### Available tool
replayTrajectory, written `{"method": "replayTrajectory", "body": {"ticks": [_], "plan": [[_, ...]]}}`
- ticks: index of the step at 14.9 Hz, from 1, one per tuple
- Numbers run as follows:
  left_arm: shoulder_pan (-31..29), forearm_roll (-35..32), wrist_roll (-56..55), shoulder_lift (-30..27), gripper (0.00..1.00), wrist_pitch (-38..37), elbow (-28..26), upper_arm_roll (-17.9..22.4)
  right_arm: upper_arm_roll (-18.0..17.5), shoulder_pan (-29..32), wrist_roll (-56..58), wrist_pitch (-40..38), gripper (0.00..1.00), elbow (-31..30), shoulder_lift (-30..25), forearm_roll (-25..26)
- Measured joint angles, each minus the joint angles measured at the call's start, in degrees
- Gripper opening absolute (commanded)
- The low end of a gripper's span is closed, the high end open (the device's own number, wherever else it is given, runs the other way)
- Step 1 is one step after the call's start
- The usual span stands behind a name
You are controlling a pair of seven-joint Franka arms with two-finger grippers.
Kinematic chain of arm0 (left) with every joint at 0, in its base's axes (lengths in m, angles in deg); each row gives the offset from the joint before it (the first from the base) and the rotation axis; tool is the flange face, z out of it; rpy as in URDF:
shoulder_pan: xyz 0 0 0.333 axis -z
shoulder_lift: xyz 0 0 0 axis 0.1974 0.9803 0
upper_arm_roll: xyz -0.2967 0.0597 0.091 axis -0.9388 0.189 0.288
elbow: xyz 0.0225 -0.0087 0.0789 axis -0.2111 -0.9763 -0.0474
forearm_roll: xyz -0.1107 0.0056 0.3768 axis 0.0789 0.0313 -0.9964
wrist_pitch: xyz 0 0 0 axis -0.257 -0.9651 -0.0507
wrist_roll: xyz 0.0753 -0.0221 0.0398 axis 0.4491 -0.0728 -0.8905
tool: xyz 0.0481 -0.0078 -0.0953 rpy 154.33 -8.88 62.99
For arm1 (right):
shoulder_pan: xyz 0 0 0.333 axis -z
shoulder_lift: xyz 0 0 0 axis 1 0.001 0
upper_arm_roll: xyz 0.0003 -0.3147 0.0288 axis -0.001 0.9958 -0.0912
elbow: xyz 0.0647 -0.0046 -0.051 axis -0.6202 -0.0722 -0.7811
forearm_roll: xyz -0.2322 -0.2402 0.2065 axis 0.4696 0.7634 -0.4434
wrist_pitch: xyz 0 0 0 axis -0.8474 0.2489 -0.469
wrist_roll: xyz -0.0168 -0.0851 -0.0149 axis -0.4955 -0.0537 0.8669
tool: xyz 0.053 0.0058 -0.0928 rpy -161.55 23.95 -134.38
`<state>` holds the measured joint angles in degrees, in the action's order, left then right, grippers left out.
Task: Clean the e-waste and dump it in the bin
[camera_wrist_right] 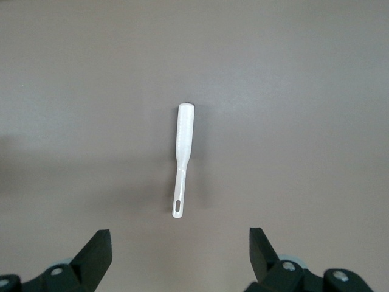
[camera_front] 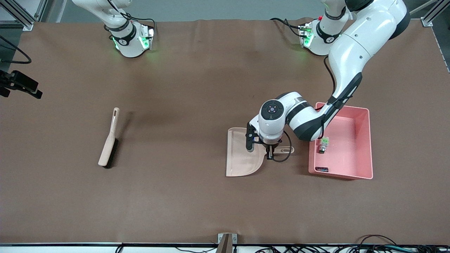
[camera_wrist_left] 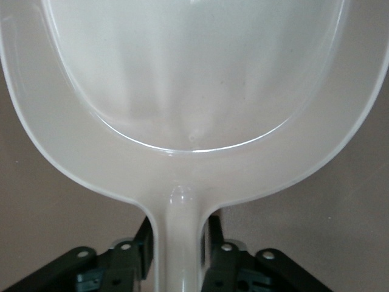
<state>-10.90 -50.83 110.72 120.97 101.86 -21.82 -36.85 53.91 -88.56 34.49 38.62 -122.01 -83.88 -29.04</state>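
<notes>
Now: both e-waste pieces already lie in the pink bin (camera_front: 365, 140), the white part with the green patch (camera_front: 323, 144) near its middle and the dark chip (camera_front: 321, 169) against the wall nearest the front camera. So the sweeping and dumping look done; the step in hand, as I judge it, is setting the dustpan (camera_front: 242, 154) down and letting go.

Left gripper (camera_front: 270, 154) sits low over the dustpan's handle (camera_wrist_left: 179, 243). Left wrist view shows the handle running straight between the fingers (camera_wrist_left: 214, 243), which stand close against its two sides. I read that as the fingers letting go of the handle, pan flat on the worktop (camera_front: 197, 196) just beside the bin.

To do it well: I'd open the fingers fully before lifting, then rise straight up so neither pad drags the handle and swings the pan into the bin wall.

Right gripper (camera_wrist_right: 179, 255) is at the left edge of the front view and waits high over the brush (camera_front: 109, 143), fingers spread wide and empty, the brush lying on the worktop centred between them, well below.
</notes>
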Motion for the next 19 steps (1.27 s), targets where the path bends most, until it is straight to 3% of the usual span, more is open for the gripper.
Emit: {"method": "replayTrajectory", "body": {"ticks": [6,10,15,19], "plan": [[-1.1,4.5,-5.8,-1.9,1.00,-1.9,3.4,-0.2,0.0,0.0,0.0,0.0,1.00,0.0,0.1,0.0],[-2.9,9.7,-12.4,-7.7,1.00,-8.8,8.4,0.0,0.0,0.0,0.0,0.0,1.00,0.0,0.2,0.0],[-17.6,22.7,-13.1,-12.3,1.00,-10.8,13.2,0.0,0.0,0.0,0.0,0.0,1.00,0.0,0.2,0.0],[-19.8,26.6,-29.4,-19.5,1.00,-15.9,14.7,-0.4,-0.2,-0.1,0.0,0.5,1.00,0.0,0.2,0.1]]}}
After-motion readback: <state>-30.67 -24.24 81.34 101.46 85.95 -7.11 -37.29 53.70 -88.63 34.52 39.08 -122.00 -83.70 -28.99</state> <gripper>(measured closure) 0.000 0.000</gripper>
